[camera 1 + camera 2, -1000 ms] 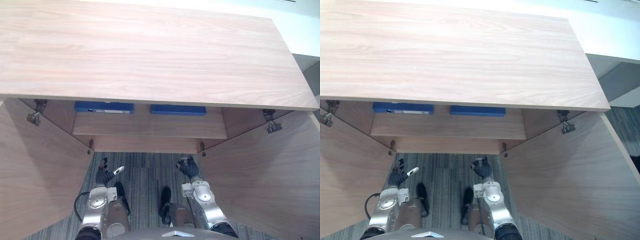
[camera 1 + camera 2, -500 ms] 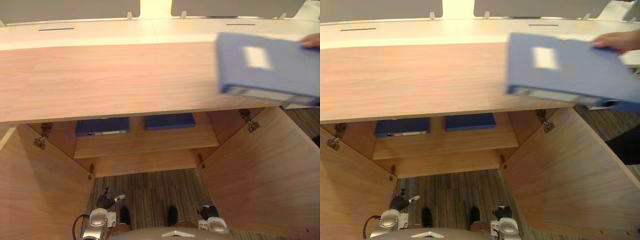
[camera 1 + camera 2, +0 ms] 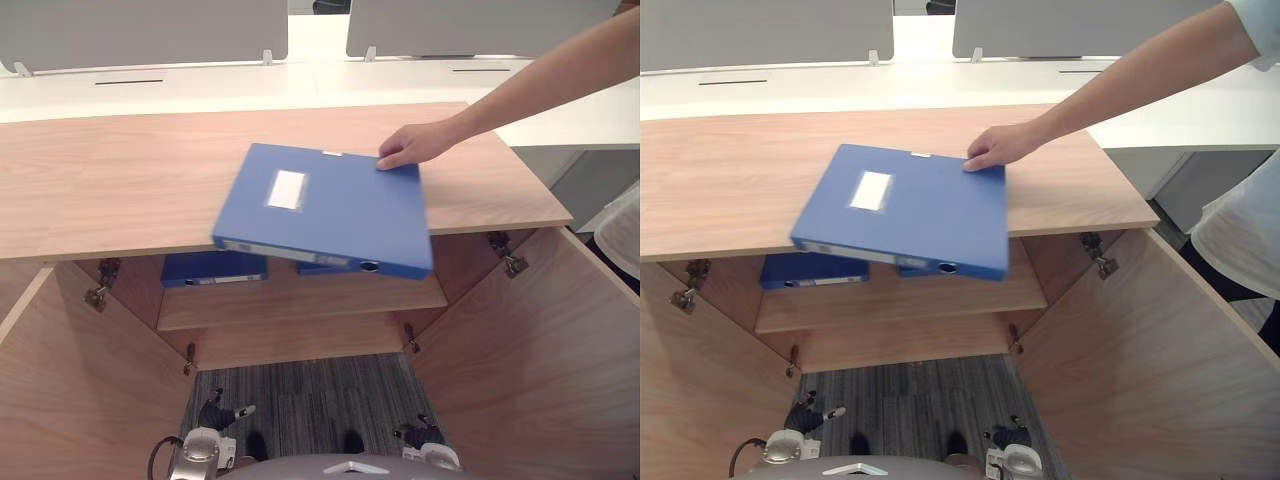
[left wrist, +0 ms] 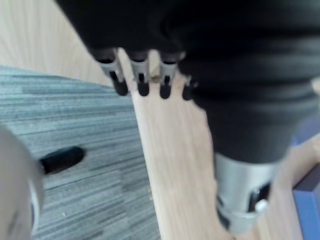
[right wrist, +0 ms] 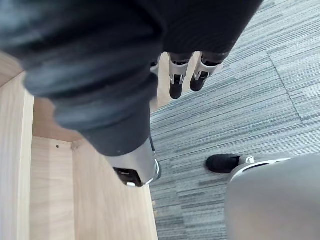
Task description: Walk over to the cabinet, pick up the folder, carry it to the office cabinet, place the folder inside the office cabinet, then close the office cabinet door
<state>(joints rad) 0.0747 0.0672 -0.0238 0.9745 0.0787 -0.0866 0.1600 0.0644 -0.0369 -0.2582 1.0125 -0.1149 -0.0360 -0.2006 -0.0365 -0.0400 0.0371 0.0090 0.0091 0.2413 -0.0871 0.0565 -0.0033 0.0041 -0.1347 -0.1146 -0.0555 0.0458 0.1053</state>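
A blue folder [image 3: 325, 210] is seen lying flat on the wooden cabinet top [image 3: 120, 190], its near edge jutting past the front. Its far corner is touched by a person's hand [image 3: 412, 145]. Both cabinet doors [image 3: 540, 360] are swung wide, and another blue folder [image 3: 212, 268] is seen on the shelf [image 3: 300, 300] inside. The left hand [image 3: 213, 412] and right hand [image 3: 418, 437] are held low over the carpet [image 3: 320, 400], fingers relaxed, nothing grasped.
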